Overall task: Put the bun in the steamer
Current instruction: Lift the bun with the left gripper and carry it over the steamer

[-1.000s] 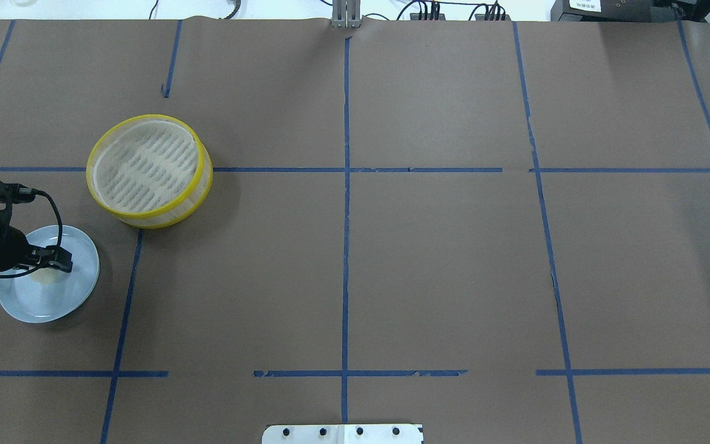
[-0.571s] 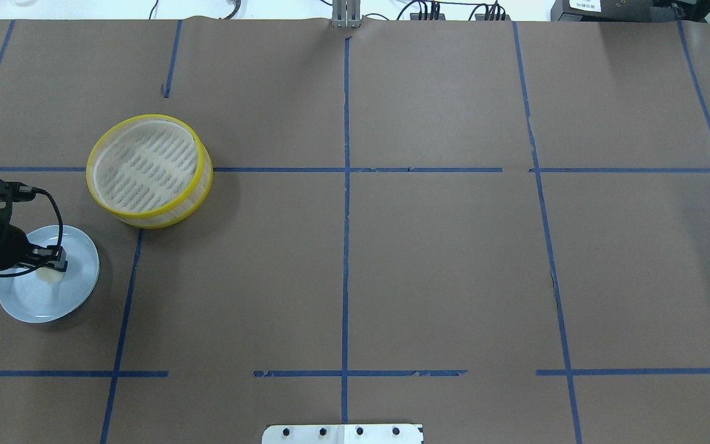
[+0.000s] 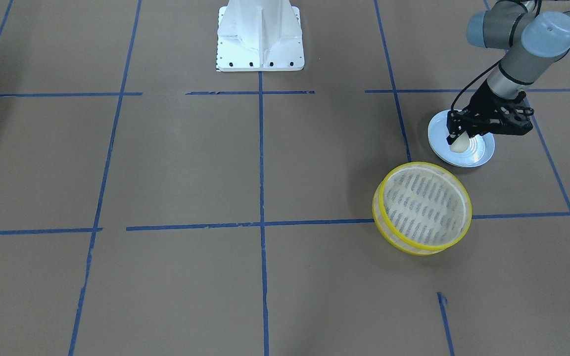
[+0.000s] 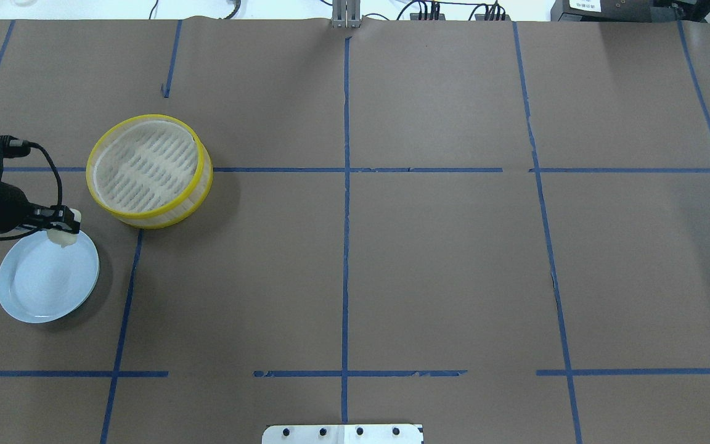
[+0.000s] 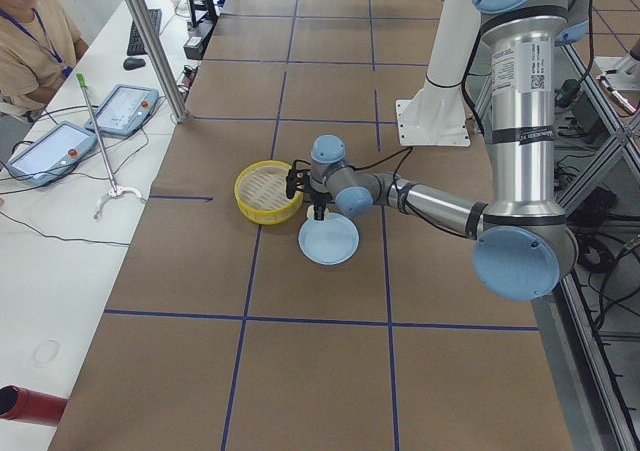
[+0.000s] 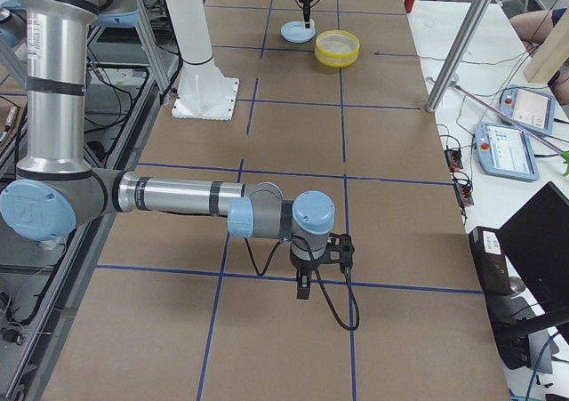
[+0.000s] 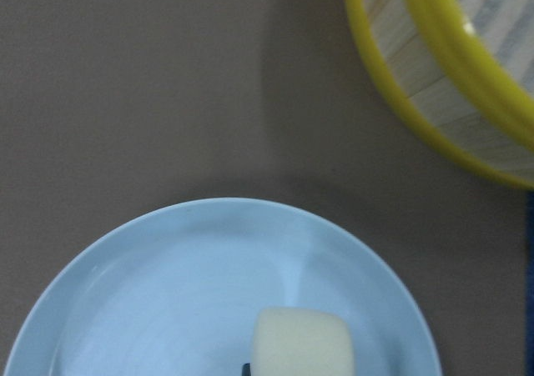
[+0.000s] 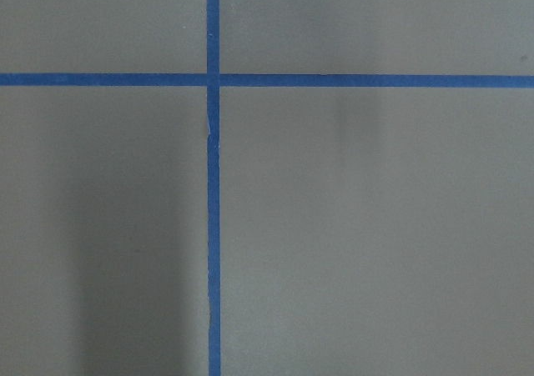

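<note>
Two arms are on the table, though only my left one has work. In the front-facing view the left gripper (image 3: 455, 137) is clamped across the bun (image 3: 458, 145), which hangs under the fingertips, just above the blue plate (image 3: 480, 157). The steamer (image 3: 389, 232) sits near, ahead of the hand. Overhead, the bun pokes out below the fingertips over the plate's rim, with the basket ahead and to one side, not touching. The left-end view shows the hand between basket and plate, too small to read further. The right-end view shows the right gripper (image 6: 304, 287) low over bare paper (image 6: 400, 241), well apart from everything; I cannot tell whether it is open or closed. The left wrist shows the bun directly under the hand. The right wrist shows only paper and blue tape (image 8: 213, 226). I judge the bun light, soft and easily dented, so a gentle pinch across its stubby sides suits it.
</note>
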`<state>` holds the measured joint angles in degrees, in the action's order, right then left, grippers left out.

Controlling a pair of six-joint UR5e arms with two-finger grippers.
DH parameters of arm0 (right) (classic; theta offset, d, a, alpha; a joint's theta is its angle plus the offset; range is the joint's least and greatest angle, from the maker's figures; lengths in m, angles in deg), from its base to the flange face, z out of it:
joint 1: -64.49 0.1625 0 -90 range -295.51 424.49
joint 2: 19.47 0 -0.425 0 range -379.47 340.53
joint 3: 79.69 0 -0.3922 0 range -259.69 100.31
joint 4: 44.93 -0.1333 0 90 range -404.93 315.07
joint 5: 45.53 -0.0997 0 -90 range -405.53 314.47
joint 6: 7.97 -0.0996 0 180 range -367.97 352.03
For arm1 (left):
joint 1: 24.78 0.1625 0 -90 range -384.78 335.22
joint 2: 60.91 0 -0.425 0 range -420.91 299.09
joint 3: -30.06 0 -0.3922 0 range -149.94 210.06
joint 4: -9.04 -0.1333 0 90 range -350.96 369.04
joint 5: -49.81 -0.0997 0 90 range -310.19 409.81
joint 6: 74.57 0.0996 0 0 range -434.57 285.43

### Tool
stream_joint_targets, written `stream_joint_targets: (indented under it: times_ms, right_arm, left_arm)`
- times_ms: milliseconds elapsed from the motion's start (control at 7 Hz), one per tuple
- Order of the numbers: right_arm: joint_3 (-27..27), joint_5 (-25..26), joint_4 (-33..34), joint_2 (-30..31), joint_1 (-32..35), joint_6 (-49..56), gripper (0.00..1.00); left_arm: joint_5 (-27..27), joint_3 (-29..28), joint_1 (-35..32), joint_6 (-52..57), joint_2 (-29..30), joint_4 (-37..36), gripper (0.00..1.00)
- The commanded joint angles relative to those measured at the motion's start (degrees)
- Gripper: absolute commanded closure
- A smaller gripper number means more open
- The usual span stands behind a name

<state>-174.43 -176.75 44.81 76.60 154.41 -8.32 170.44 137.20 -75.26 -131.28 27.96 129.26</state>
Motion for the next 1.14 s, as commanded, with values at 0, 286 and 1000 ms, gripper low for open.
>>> stream_joint_targets:
  times_ms: [0,286,1000]
  right_arm:
    - [0.0,0.0,0.0,0.0,0.0,0.0,0.00]
    - [0.0,0.0,0.0,0.0,0.0,0.0,0.00]
    - [0.0,0.0,0.0,0.0,0.0,0.0,0.00]
  left_arm:
    - [1.1,-3.5,-3.0,0.5,11.4,-7.9,0.64]
    - [0.8,-14.5,-2.8,0.3,20.3,-8.0,0.64]
    - [-0.7,-19.8,-0.5,0.1,22.7,-7.5,0.63]
